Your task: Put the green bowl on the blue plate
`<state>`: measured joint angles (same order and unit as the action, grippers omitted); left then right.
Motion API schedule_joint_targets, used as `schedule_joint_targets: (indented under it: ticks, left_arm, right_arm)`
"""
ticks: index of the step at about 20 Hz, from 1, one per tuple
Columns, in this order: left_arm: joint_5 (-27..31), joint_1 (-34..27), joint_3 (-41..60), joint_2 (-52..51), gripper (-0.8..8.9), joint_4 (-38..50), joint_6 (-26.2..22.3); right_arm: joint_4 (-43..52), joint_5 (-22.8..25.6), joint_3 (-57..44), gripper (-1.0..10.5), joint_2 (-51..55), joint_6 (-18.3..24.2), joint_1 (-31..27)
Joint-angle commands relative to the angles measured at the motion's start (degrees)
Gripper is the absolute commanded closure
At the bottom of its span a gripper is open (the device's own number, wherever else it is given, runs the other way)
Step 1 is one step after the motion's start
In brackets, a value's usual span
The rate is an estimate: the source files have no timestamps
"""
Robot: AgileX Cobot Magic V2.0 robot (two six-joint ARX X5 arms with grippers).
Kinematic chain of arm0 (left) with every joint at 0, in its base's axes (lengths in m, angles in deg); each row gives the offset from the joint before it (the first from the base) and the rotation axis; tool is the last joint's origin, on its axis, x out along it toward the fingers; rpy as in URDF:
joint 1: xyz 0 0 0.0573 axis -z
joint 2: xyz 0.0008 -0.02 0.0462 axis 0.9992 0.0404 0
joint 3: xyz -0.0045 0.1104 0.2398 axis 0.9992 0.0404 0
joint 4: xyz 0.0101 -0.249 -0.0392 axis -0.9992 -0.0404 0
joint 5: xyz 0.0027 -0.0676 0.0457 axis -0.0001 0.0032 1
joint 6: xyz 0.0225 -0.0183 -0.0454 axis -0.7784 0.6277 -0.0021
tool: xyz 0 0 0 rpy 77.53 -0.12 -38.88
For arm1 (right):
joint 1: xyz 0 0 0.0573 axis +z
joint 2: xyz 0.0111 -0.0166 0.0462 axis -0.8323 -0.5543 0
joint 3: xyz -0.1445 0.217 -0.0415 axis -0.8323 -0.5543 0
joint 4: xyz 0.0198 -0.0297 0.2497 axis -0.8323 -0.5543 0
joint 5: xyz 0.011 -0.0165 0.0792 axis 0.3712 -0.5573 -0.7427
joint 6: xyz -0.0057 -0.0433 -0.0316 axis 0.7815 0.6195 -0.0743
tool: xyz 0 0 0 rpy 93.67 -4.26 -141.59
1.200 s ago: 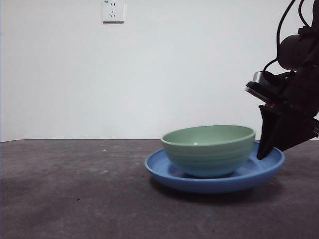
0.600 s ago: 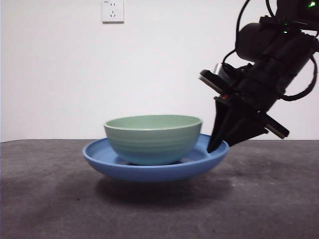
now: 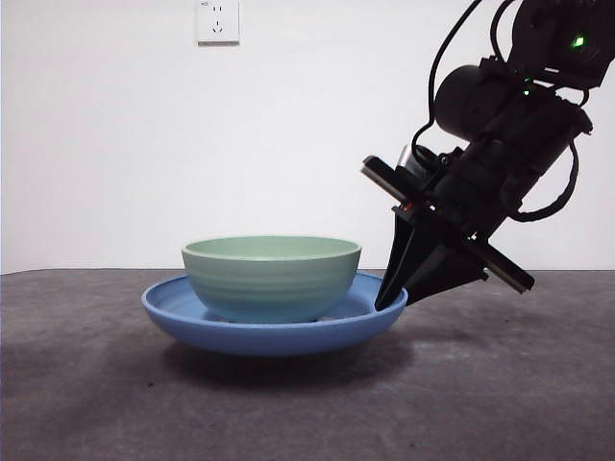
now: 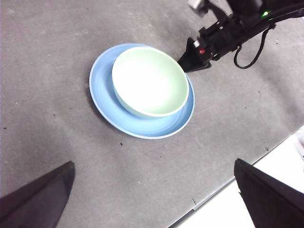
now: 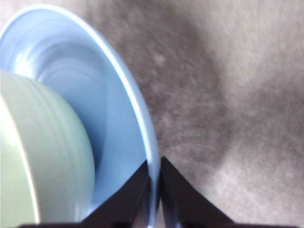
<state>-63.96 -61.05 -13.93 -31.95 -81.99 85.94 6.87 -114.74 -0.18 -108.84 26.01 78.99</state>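
Green bowl point(image 3: 271, 278) sits upright inside the blue plate point(image 3: 183, 321), roughly centred; in the left wrist view it lies a little toward the plate's edge on the side of my right arm. Its rim is level and its base hidden by the plate's raised rim. In the front view the plate casts a shadow below itself on the dark grey table point(image 3: 106, 403); I cannot tell whether its underside touches the table.

My right gripper point(image 3: 392, 299) is at the plate's edge on the right of the front view, arm slanting down from the upper right. My right wrist view shows my two jaws drawn narrow, pinching the plate's thin rim between them, one jaw inside and one outside. The bowl wall is just beside the inner jaw, not touching it.

My left gripper point(image 4: 156, 209) hangs high above the table, jaws spread wide, holding nothing.

White wall behind, with a socket point(image 3: 218, 20).
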Motion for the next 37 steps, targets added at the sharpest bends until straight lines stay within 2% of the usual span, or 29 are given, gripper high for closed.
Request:
schedule_joint_targets:
  ticks: [1, 5, 7, 9, 18, 20, 23, 28, 33, 37]
  left_arm:
    - [-0.3, 0.2, -1.0, 0.2, 1.88, 0.4, -0.3]
    - [-0.3, 0.2, -1.0, 0.2, 1.88, 0.4, -0.2]
    - [-0.3, 0.2, -1.0, 0.2, 1.88, 0.4, -0.2]
    - [-0.3, 0.2, -1.0, 0.2, 1.88, 0.4, -0.3]
    - [-0.3, 0.2, -1.0, 0.2, 1.88, 0.4, -0.3]
    - [-0.3, 0.2, -1.0, 0.2, 1.88, 0.4, -1.5]
    - [-0.3, 0.2, -1.0, 0.2, 1.88, 0.4, -1.8]
    - [-0.3, 0.2, -1.0, 0.2, 1.88, 0.4, -1.8]
    - [-0.3, 0.2, -1.0, 0.2, 1.88, 0.4, -1.7]
    - [-0.3, 0.2, -1.0, 0.2, 1.88, 0.4, -1.7]
  right_arm:
    - [1.0, -0.4, 1.2, 9.3, -1.8, -0.7, 0.5]
    - [1.2, -0.3, 1.2, 9.2, -2.1, -0.5, 0.5]
    - [1.2, -0.3, 1.2, 8.0, -2.3, -0.5, 0.5]
    - [1.1, -0.3, 1.2, 7.4, -2.4, -0.5, 0.5]
    - [0.1, -0.3, 2.0, 7.3, 1.4, 1.4, -1.2]
    - [-1.2, -0.3, 2.0, 7.3, 4.7, 1.6, -2.1]
    - [-5.1, 0.2, 2.0, 7.3, 11.8, 4.4, -2.4]
    - [-17.6, 5.2, 2.0, 7.3, 28.7, 10.3, -2.2]
    - [-34.1, 7.6, 2.0, 5.8, 45.5, 16.5, -2.1]
    - [-43.0, 10.7, 2.0, 5.3, 54.5, 19.8, -2.2]
